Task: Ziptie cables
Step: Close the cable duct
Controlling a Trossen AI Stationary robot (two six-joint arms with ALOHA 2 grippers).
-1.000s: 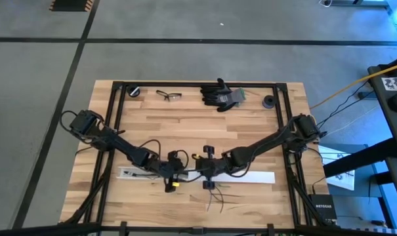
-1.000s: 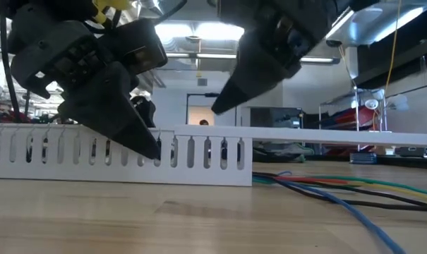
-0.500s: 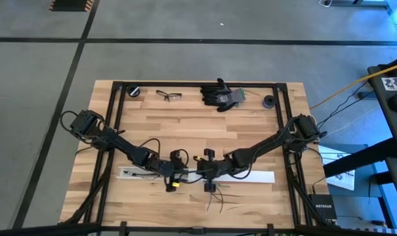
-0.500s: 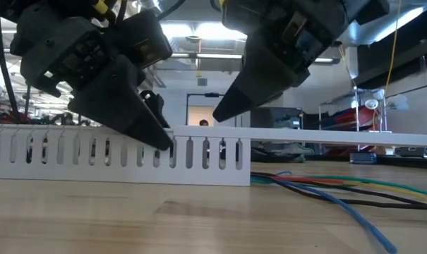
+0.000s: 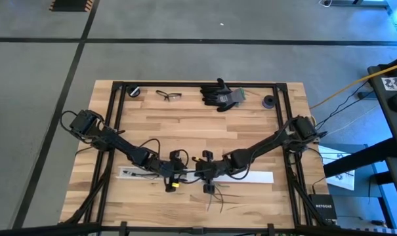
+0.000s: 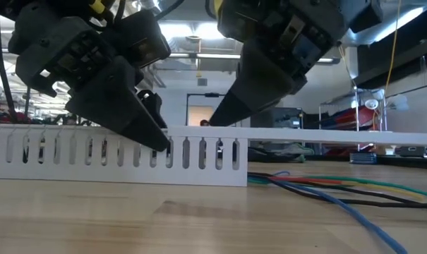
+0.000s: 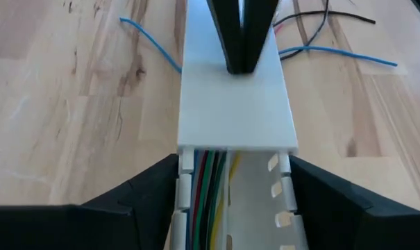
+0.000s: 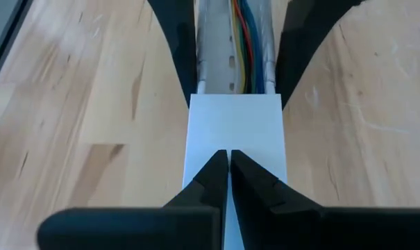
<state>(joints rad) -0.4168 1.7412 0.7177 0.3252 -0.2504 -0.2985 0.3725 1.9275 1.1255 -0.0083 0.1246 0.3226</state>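
Note:
A white slotted cable duct (image 6: 58, 152) lies on the table along its near side. A flat white cover (image 8: 234, 125) lies on the duct's right stretch. The cables (image 7: 206, 180), red, green, blue, yellow and black, run inside the duct. Their loose ends (image 6: 326, 185) spill onto the wood past the duct's end. My left gripper (image 7: 230, 194) straddles the open stretch of the duct just before the cover's end. My right gripper (image 8: 228, 161) is shut, its tips on the cover and pointing toward my left gripper. My left gripper takes the duct between its two fingers, one finger (image 7: 150, 191) against each slotted side wall (image 7: 184, 184), just short of the cover's end. It comes slanting down from the table's left, pointing along the duct. The duct rests on the table. My right gripper presses its shut fingertips (image 8: 213, 170) on the cover's top face near its left end (image 8: 234, 139). It comes slanting down from the table's right. The cover lies flat on the duct.
At the far edge lie a black glove (image 5: 221, 95), safety glasses (image 5: 168, 96) and two small black round parts (image 5: 134, 91) (image 5: 269, 101). Black frame rails (image 5: 116, 118) run down both sides of the table. Bare wood lies between the duct and these things.
My right gripper has come down and a little toward my left gripper, still shut. Its tips hung above the cover a second ago and now reach the cover's top.

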